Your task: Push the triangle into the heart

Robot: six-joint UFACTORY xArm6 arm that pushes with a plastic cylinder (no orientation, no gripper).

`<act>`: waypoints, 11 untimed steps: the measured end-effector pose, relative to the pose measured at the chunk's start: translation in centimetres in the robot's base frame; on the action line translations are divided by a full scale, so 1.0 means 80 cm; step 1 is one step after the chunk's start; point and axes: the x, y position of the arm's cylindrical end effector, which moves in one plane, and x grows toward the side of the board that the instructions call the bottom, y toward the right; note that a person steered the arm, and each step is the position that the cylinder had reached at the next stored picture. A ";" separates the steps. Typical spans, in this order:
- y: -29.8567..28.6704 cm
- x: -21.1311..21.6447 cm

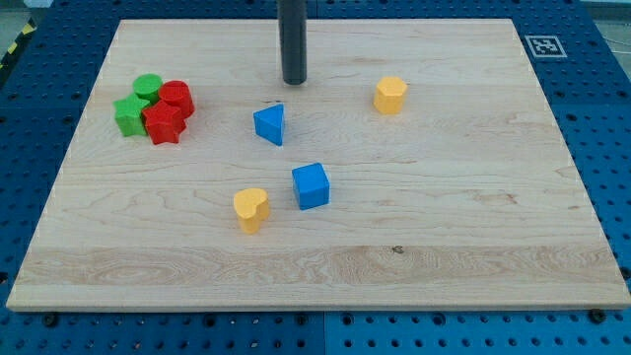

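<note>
The blue triangle (269, 124) serves as the reference landmark on the wooden tabletop (473, 227). My tip (294, 81) stands toward the view's top of the triangle and slightly to its right, near it but not touching. The arm carries no hand, only the straight dark rod, and it has hold of nothing. The yellow heart (251, 209) lies toward the view's bottom of the triangle, slightly left, well apart from it. The blue cube (311, 185) sits below and right of the triangle, just beside the heart. A yellow block (390, 95), of hexagonal appearance, lies to the triangle's right. Far to its left is a tight cluster: green cylinder (148, 86), green star (128, 115), red cylinder (176, 98), red star (163, 123).
</note>
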 end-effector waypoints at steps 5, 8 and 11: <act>-0.016 0.178; -0.016 0.221; 0.031 0.158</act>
